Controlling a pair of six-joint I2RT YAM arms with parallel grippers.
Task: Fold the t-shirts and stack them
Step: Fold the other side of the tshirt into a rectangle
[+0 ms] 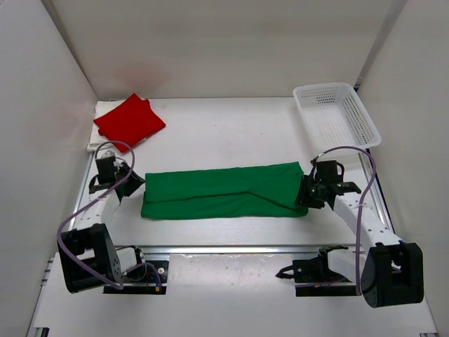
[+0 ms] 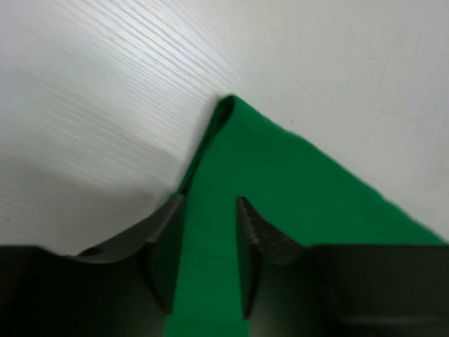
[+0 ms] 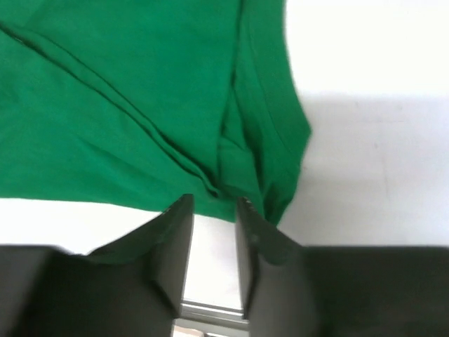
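The green t-shirt (image 1: 224,191) lies folded into a long strip across the middle of the table. My left gripper (image 1: 135,184) is at its left end; in the left wrist view the gripper (image 2: 210,205) is open, low over the shirt's corner (image 2: 280,175), with green cloth showing in the gap. My right gripper (image 1: 304,194) is at the right end; in the right wrist view it (image 3: 214,210) is open and empty, just off the shirt's edge (image 3: 140,105), with bare table between the fingers. The red t-shirt (image 1: 130,121) lies folded at the back left on the cream-white t-shirt (image 1: 104,109).
A white mesh basket (image 1: 337,116) stands at the back right. White walls close in the table on three sides. A metal rail (image 1: 231,247) runs along the near edge in front of the arm bases.
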